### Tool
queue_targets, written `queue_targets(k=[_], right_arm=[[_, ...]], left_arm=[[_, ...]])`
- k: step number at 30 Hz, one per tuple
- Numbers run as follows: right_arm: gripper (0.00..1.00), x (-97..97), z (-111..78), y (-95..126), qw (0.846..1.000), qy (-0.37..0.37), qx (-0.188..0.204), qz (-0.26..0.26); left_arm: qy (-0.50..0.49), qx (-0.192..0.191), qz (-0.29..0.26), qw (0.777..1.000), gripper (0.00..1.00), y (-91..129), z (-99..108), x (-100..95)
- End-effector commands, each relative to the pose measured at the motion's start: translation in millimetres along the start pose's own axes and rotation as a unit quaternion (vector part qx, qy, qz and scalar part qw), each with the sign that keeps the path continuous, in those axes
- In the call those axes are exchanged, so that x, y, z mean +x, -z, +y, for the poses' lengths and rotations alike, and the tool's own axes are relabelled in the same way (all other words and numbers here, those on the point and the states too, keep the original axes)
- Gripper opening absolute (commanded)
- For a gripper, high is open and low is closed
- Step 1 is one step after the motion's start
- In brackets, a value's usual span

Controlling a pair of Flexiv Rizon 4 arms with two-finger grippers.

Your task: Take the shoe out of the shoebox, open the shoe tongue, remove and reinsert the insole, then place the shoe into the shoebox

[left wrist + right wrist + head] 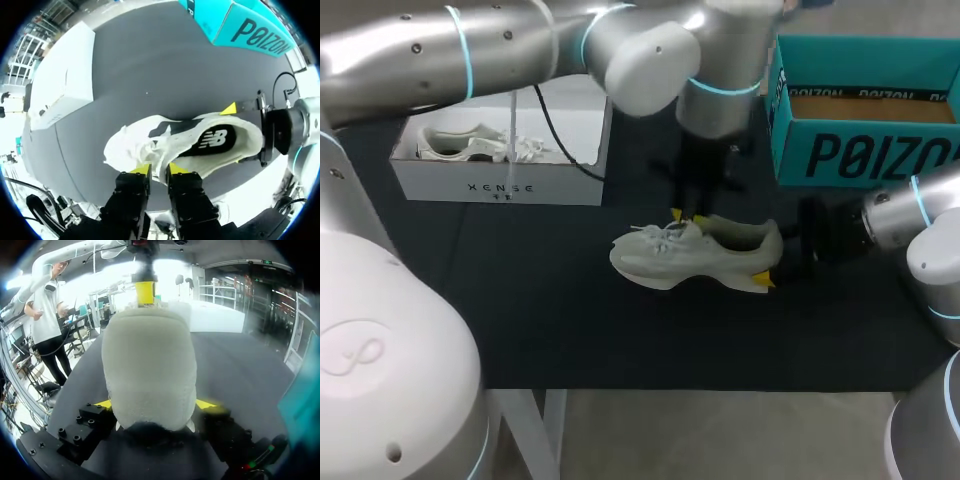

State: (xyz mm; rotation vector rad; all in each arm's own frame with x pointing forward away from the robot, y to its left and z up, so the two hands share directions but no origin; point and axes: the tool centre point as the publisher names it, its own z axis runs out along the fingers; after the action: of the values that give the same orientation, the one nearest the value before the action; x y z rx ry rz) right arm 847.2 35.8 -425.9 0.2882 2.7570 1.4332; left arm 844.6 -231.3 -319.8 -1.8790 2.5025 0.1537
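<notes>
**Heel clamped, tongue pinched: insole up next**

The shoe (695, 255) is out of the shoebox (860, 150) and sits mid-table (520, 300), upright on its sole, toe towards the white box (500, 185), which holds a second shoe. The shoebox stands open and well apart at the far right.

Right gripper (155, 405) comes in level from the side, and its fingers (207, 403) squeeze the heel from both flanks. That looks like an anchor hold, there so the shoe can't slide or tip while the other arm tugs at it.

Left gripper (159, 170) hangs over the laces from above. Its fingers (141, 170) sit almost together, with the white fabric of the tongue (147, 150) nipped between them, so I read it as closed on the tongue. Coming down from above makes sense: it can draw the tongue towards the toe and widen the mouth.

And the mouth is open. The dark insole (212, 141) lies flat inside, in plain view from the left wrist, and not yet lifted. By my reckoning we're at the tongue-opening step, with removing the insole next. The risk is the tongue slipping out of that narrow pinch.
</notes>
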Motion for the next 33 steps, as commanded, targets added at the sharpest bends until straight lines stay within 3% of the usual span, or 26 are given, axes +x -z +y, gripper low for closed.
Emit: queue_targets(k=[1, 7, 13, 22, 30, 31, 32, 33], right_arm=[[0.00, -1.0, 0.2, -1.4, 1.000, 0.000, 0.001, 0.000], [0.00, -1.0, 0.2, -1.4, 1.000, 0.000, 0.001, 0.000], [0.00, -1.0, 0.2, -1.4, 1.000, 0.000, 0.001, 0.000], [0.00, -1.0, 0.2, -1.4, 1.000, 0.000, 0.001, 0.000], [0.00, -1.0, 0.2, -1.4, 1.000, 0.000, 0.001, 0.000], [0.00, -1.0, 0.2, -1.4, 1.000, 0.000, 0.001, 0.000], [0.00, -1.0, 0.2, -1.4, 1.000, 0.000, 0.001, 0.000], [0.00, -1.0, 0.2, -1.4, 1.000, 0.000, 0.001, 0.000]], left_arm=[[-0.010, -0.004, 0.086, 0.996, 0.00, 2.2, 7.5, -21.7], [0.004, -0.014, 0.127, 0.992, 0.00, 3.1, 20.4, -37.8], [0.036, -0.009, 0.127, 0.991, 0.00, 2.5, 31.5, -62.3], [0.098, -0.040, 0.101, 0.989, 0.00, -29.3, 35.1, -97.0], [0.107, -0.077, 0.085, 0.988, 0.00, -52.1, 38.4, -103.3], [0.104, -0.080, 0.084, 0.988, 0.12, -53.2, 38.6, -103.0], [0.094, -0.083, 0.087, 0.988, 0.40, -53.4, 38.2, -102.3], [0.088, -0.084, 0.088, 0.989, 1.00, -51.7, 37.1, -101.1]])
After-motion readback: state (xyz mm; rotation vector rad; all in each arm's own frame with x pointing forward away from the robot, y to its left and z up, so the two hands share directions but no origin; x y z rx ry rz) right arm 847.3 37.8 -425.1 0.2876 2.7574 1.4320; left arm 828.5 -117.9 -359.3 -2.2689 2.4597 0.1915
